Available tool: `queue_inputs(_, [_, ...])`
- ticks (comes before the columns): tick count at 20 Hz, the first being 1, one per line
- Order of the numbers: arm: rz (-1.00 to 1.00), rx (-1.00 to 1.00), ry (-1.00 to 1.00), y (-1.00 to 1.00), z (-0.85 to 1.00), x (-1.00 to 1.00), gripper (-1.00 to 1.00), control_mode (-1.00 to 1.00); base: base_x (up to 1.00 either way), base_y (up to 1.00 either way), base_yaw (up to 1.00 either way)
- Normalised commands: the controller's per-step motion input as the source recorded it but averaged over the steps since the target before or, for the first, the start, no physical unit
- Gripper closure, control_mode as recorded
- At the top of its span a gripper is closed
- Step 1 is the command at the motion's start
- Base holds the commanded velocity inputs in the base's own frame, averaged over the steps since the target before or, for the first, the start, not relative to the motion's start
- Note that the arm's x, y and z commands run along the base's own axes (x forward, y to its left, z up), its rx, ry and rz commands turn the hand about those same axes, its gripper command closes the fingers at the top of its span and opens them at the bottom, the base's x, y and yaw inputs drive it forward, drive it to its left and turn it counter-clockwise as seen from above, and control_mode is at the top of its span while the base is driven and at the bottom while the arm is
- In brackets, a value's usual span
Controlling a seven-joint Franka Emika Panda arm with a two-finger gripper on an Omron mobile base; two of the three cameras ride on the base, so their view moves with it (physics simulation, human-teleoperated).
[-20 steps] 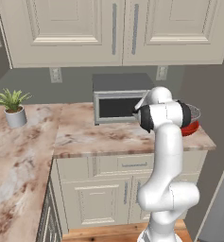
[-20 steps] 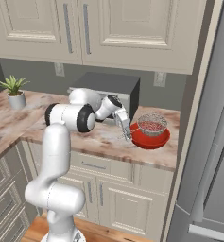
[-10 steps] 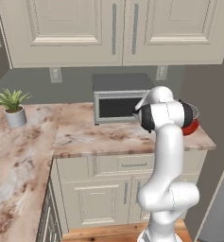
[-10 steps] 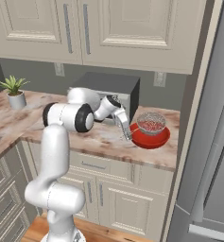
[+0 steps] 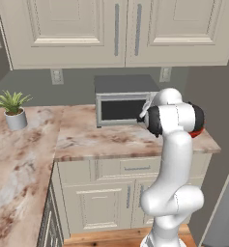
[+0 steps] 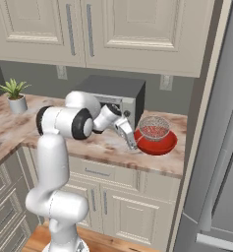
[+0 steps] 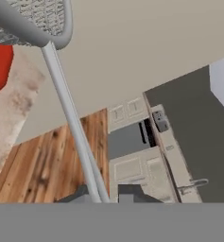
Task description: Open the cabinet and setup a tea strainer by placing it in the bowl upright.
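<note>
The red bowl sits on the tabletop near its right end, close to the front edge and just beside the microwave. There is bare tabletop to the left of it. The tea strainer is held just above the bowl with its mesh basket up, and its thin handle runs down to the pincer. The pincer is pressed together on the handle's end, next to the bowl's left rim. The arm stands up tall from the floor, then bends and reaches low toward the bowl.
</note>
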Motion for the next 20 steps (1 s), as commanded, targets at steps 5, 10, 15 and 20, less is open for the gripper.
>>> queue_inputs(5, [0.03,0.0,0.1,-0.06,0.05,-0.2,1.0,-1.0,0.0,0.0,0.0])
queue_inputs(10, [0.0,-0.01,0.2,0.0,0.15,-0.21,1.0,-1.0,0.0,0.0,0.0])
queue_inputs(15, [0.0,-0.02,0.13,0.0,-0.12,-0.19,1.0,-1.0,0.0,0.0,0.0])
queue_inputs(20, [0.0,0.0,-0.03,-0.1,-0.32,-0.01,1.0,-1.0,0.0,0.0,0.0])
